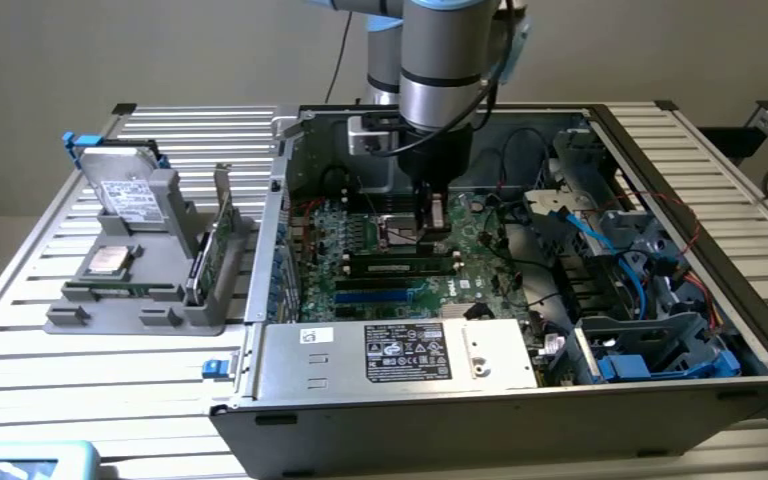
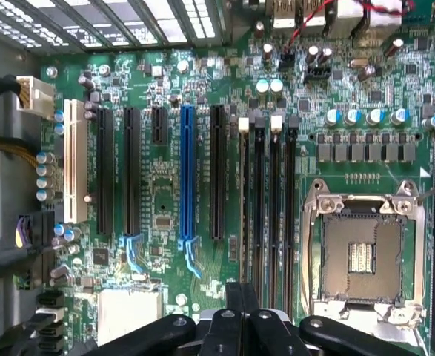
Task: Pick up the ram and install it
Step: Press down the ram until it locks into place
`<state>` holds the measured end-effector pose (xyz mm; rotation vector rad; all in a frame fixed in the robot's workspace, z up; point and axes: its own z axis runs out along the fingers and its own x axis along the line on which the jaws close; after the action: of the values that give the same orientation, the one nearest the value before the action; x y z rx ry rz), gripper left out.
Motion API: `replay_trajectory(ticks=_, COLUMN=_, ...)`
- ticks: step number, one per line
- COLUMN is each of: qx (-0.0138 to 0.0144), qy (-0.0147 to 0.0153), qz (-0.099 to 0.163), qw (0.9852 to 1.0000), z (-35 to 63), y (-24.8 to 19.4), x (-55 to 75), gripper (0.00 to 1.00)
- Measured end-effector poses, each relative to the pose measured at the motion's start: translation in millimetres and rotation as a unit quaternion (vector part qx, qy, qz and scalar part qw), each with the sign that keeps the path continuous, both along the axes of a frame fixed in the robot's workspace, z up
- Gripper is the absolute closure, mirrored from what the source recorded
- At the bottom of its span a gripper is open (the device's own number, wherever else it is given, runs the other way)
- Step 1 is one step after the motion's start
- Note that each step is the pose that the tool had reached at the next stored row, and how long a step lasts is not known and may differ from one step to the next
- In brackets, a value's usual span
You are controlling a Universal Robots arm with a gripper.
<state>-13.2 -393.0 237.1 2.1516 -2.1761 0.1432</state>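
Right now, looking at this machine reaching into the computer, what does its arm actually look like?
The arm is a thick silver-grey metal tube with a pale blue ring at its joint and a black band around it. Below that sits a black wrist block. The gripper is glossy black, with rounded linkage pieces and small silver pins. A thin dark cable runs alongside the arm.

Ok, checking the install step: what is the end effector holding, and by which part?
Nothing, it seems: the end effector is shut on nothing visible, above the motherboard. A memory stick sits in a slot there.
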Motion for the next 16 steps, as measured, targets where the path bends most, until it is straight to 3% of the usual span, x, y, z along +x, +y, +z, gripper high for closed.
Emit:
replay_trajectory(ticks=3, qx=0.0001, qy=-0.0018, qz=0.000, qw=1.0000, z=0.1, y=0.0, x=-10.5, gripper=0.89)
replay_trajectory(ticks=11, qx=0.0044, qy=-0.0045, qz=0.000, qw=1.0000, z=-0.3, y=0.0, x=-31.8, gripper=0.89)
replay_trajectory(ticks=16, qx=0.0059, qy=-0.0053, qz=0.000, qw=1.0000, z=-1.5, y=-1.6, x=-37.3, gripper=0.89)
